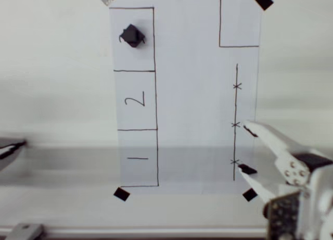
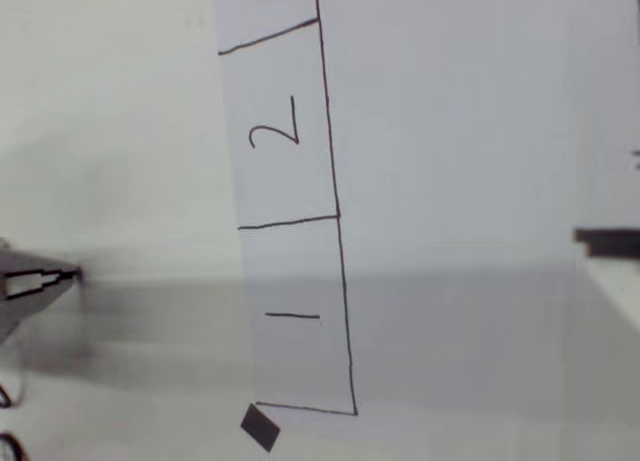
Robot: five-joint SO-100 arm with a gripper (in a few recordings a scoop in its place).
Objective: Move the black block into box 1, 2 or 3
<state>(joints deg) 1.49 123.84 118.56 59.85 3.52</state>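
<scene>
In the overhead view the black block (image 1: 132, 36) sits inside the top outlined box (image 1: 123, 60) of the left column, covering most of the handwritten mark there. Below it come box 2 (image 1: 135, 99) and box 1 (image 1: 137, 158). My white gripper (image 1: 247, 149) is open at the paper's lower right, far from the block, with nothing between its black-tipped fingers. It is just right of the pen line with crosses (image 1: 237, 124). The wrist view looks across box 2 (image 2: 272, 133) and box 1 (image 2: 293, 316), with one fingertip (image 2: 606, 243) at the right edge.
An unnumbered outlined corner box (image 1: 238, 26) is at the paper's top right. Black tape squares (image 1: 121, 193) hold the paper's corners, one of them in the wrist view (image 2: 260, 427). A grey pointed object (image 1: 10, 147) juts in from the left edge. A rail runs along the table front.
</scene>
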